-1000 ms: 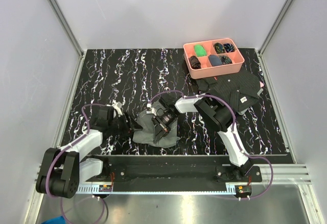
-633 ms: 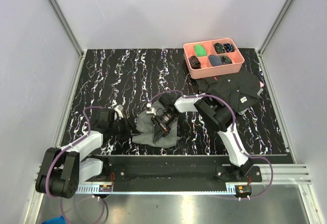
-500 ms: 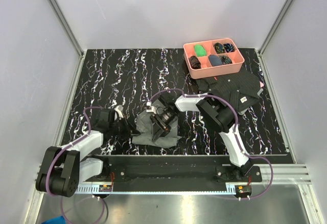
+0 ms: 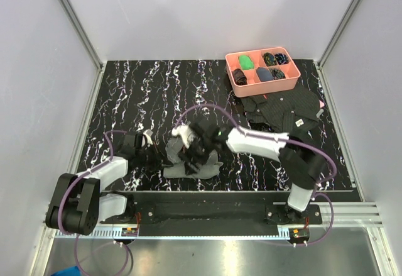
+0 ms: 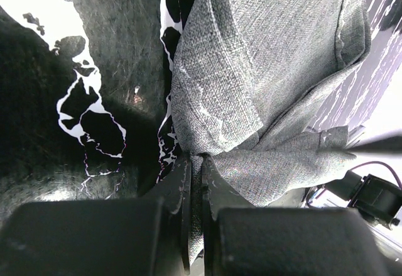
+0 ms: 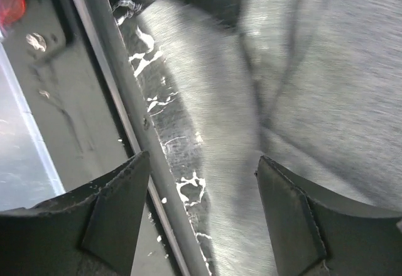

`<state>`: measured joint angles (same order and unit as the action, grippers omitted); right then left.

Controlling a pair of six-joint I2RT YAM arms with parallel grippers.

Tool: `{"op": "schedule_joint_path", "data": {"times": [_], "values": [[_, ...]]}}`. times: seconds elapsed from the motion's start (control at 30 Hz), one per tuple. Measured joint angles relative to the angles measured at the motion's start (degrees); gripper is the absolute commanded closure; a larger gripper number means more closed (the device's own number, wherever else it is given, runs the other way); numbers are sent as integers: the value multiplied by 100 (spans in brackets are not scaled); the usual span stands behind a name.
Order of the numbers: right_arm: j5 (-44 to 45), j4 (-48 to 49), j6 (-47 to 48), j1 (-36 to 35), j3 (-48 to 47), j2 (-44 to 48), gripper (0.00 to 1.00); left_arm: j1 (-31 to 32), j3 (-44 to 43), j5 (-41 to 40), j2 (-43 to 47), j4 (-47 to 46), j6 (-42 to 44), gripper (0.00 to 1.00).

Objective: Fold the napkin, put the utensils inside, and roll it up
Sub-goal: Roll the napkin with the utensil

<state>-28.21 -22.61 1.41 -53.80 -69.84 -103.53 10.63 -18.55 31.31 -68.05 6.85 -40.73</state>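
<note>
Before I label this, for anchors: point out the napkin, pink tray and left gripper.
napkin (image 5: 264,68): left wrist view, cloth's middle
pink tray (image 4: 270,85): top view, near wall
left gripper (image 5: 195,163): left wrist view, between its fingertips

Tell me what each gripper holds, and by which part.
The left gripper pinches the grey napkin at its edge; the right gripper is open, holding nothing.

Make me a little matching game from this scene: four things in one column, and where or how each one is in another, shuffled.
1 napkin
2 left fingers
3 right fingers
4 pink tray

a spread open
b far right corner of the table
c bunched up near the front edge
d pinched shut on grey cloth

Pairs: 1-c, 2-d, 3-a, 4-b
</note>
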Motion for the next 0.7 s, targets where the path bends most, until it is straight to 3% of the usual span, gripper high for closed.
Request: {"op": "schedule_joint_path", "data": {"times": [0.17,0.47,0.5,0.67,0.7], "values": [[1517,750,389,-1045,769,409,22,2,-120,4,-131,118,42,100],[2964,1375,857,-1460,990,214,25,9,-273,13,-275,278,153,100],[3058,1405,898,-1478,990,151,27,11,-286,17,-293,289,168,100],[3244,1552,973,-1488,979,-76,60,13,-354,31,-361,354,219,100],[3246,1554,977,-1493,979,-85,63,13,-369,35,-380,356,236,100]]}}
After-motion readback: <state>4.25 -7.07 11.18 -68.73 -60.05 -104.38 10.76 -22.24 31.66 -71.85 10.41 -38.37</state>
